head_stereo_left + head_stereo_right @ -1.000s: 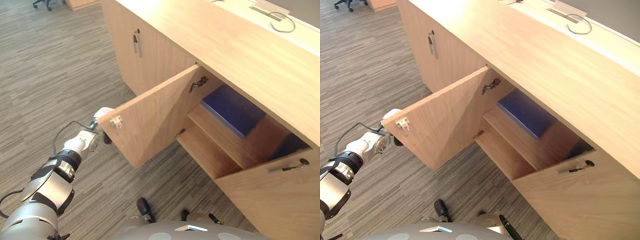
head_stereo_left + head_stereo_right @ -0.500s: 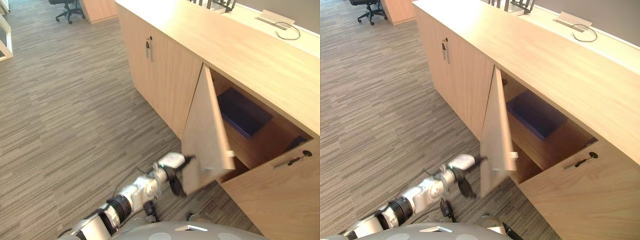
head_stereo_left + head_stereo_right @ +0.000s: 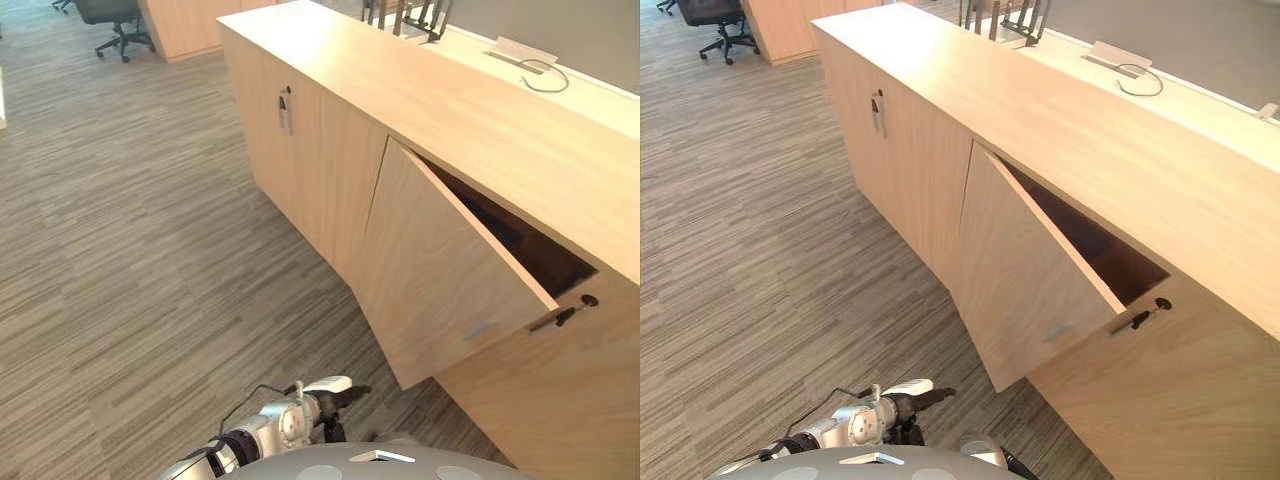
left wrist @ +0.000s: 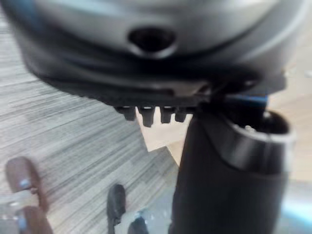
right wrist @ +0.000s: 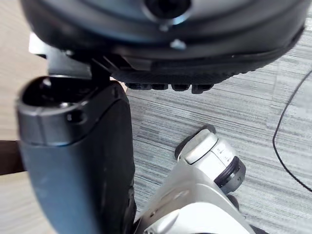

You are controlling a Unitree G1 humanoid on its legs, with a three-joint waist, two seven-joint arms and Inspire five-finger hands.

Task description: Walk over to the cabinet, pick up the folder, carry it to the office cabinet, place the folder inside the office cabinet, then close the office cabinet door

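Where the lower edge of the head views was reached, the left hand (image 3: 325, 397) was seen low over the striped floor (image 3: 150, 250). Its dark fingers (image 3: 928, 397) were extended nearly straight toward the office cabinet (image 3: 520, 140), and nothing was held in them. The hand was well clear of the door (image 3: 440, 280), with bare floor between the two. In the right wrist view, the right hand (image 5: 161, 44) was shown above the floor. Its fingers (image 5: 180, 87) were visible as a short row of tips beside the thumb; they were released and nothing was gripped.

The door was found ajar. Hinged along its left edge, it stood out at an angle from the cabinet front, and a wedge-shaped gap was left along its top. The interior seen through that gap was dark, so the position of the folder could not be determined. A key (image 3: 563, 316) was set in the neighbouring panel, just beside the door's free corner. A handle (image 3: 285, 108) was fitted to the closed panel farther along. A looped cable (image 3: 545, 78) lay on the pale surface behind the cabinet top, and an office chair (image 3: 110, 15) stood beyond.
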